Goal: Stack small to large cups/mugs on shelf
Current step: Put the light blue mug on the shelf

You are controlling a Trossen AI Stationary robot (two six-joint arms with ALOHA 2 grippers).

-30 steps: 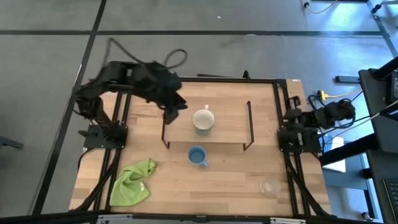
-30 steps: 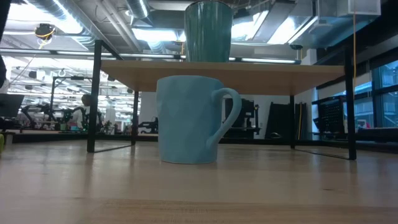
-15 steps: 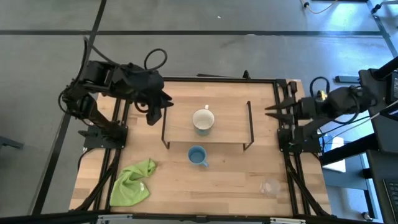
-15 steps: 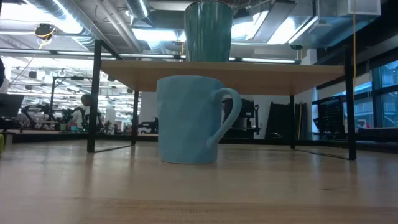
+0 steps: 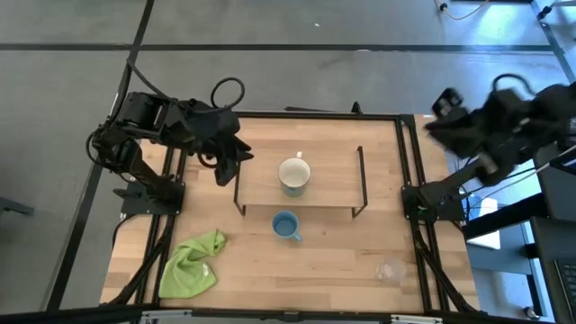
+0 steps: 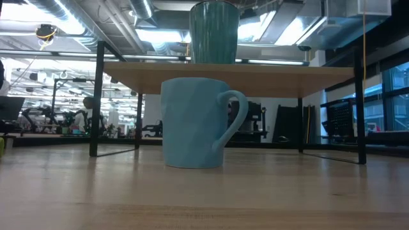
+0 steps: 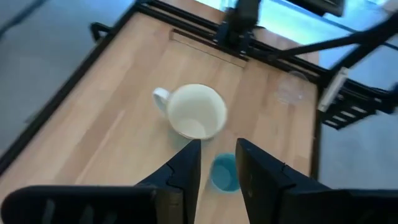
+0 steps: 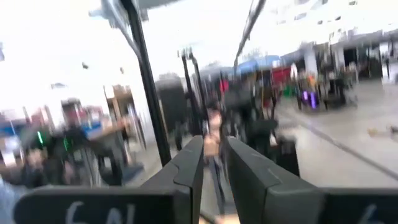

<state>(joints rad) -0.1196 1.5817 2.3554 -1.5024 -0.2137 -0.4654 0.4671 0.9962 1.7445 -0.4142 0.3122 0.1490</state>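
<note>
Light-wood tabletop (image 5: 324, 261) carries low wooden shelf on black wire frame (image 5: 333, 184). Cream-white handled mug (image 5: 293, 173) upright on shelf; light-blue handled mug (image 5: 285, 225) on tabletop just in front; small clear glass cup (image 5: 391, 269) well apart, near right corner; green cloth (image 5: 191, 263) front left. Left tool (image 5: 225, 165) beside shelf's left end, fingers narrowly parted, empty. Right tool (image 8: 211, 163) raised off right edge, narrow gap, empty. Likely next: blue mug; descend straight, grip rim opposite handle, clear shelf edge.

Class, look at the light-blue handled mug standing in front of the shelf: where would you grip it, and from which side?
Grip the light-blue handled mug by its rim wall, coming straight down from above. It stands upright with its mouth open, on the wooden table clear of the low wooden shelf. Keep the fingers off its handle.
</note>
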